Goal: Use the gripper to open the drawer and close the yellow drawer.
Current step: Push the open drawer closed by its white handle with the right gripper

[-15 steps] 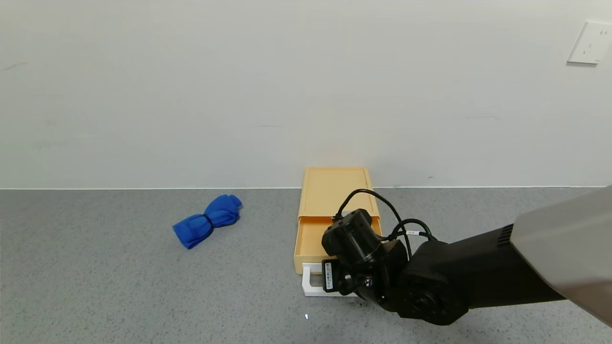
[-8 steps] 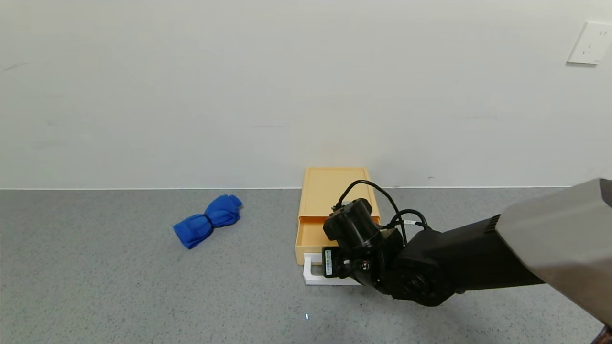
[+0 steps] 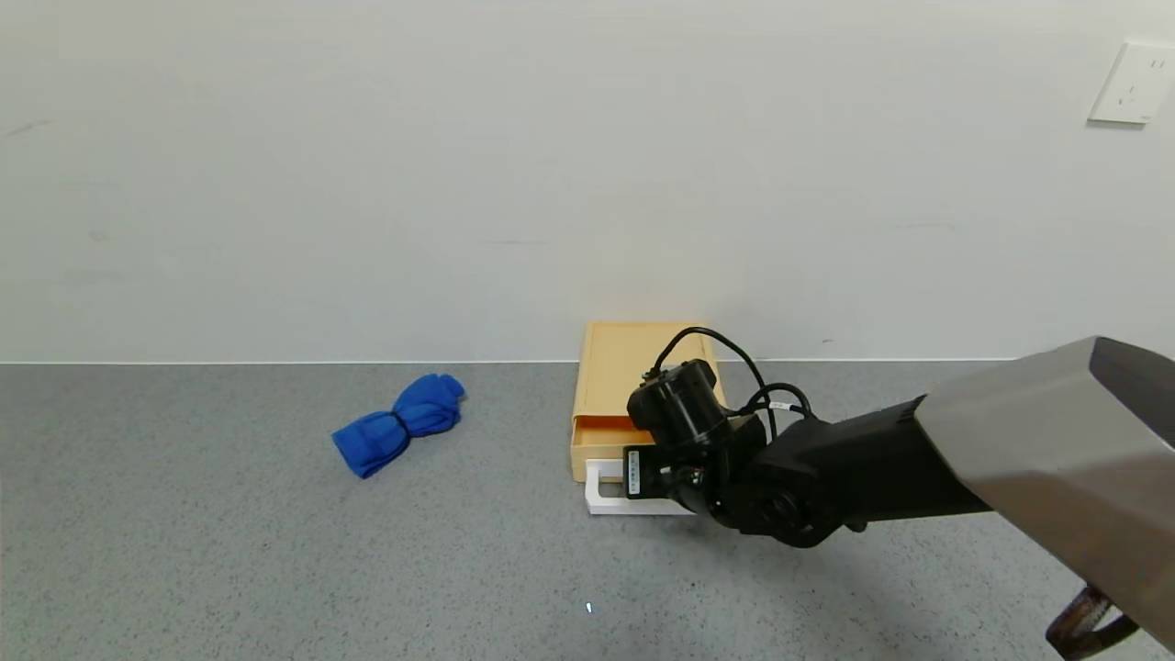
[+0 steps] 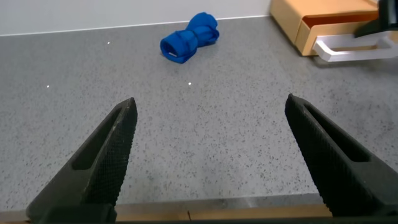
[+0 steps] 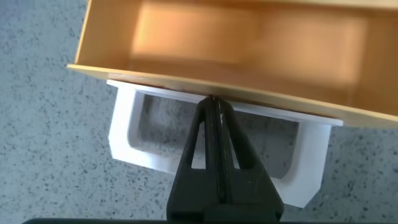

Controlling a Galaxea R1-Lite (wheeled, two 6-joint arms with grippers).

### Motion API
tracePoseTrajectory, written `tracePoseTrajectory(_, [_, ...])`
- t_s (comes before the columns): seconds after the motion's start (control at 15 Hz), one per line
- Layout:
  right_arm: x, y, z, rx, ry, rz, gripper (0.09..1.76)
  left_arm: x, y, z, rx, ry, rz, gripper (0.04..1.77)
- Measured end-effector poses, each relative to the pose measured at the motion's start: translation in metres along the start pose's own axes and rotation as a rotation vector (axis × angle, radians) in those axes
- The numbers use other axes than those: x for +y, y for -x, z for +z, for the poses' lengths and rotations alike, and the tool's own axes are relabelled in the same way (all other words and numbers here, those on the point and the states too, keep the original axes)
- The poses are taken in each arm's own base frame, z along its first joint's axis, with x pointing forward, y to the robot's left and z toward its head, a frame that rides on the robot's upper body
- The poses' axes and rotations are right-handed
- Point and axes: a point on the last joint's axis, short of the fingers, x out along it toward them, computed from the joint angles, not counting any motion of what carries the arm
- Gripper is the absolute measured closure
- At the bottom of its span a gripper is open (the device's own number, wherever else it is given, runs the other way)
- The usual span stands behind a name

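The pale-yellow drawer unit (image 3: 643, 363) stands against the wall. Its drawer (image 3: 598, 430) is pulled out a little, and the white loop handle (image 3: 608, 488) sticks out from its front. My right gripper (image 5: 213, 102) is shut and empty. Its joined fingertips press on the drawer's front edge (image 5: 186, 81), over the handle (image 5: 134, 146). In the head view the black wrist (image 3: 684, 441) hides the fingers. My left gripper (image 4: 211, 109) is open and empty, high over the table's near edge, far from the drawer unit (image 4: 323, 22).
A blue bundled cloth (image 3: 399, 422) lies on the grey table (image 3: 229, 551) to the left of the drawer; it also shows in the left wrist view (image 4: 188, 38). A white wall outlet (image 3: 1134, 83) is at the upper right.
My right arm has moved toward the wall and the drawer has slid in with it; less of its open tray shows. The cloth has not moved.
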Motion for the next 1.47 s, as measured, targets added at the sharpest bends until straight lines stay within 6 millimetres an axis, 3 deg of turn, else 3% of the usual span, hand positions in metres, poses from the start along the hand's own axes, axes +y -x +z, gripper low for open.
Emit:
tracePoseTrajectory(0.8, [-0.008, -0.027, 0.022, -0.058, -0.016, -0.013, 1.73, 0.000, 0.000, 0.000, 0.001, 0.000, 0.000, 0.09])
tracePoseTrajectory(1.47, [-0.012, -0.033, 0.026, -0.067, -0.017, -0.020, 1.73, 0.000, 0.000, 0.000, 0.000, 0.000, 0.000, 0.09])
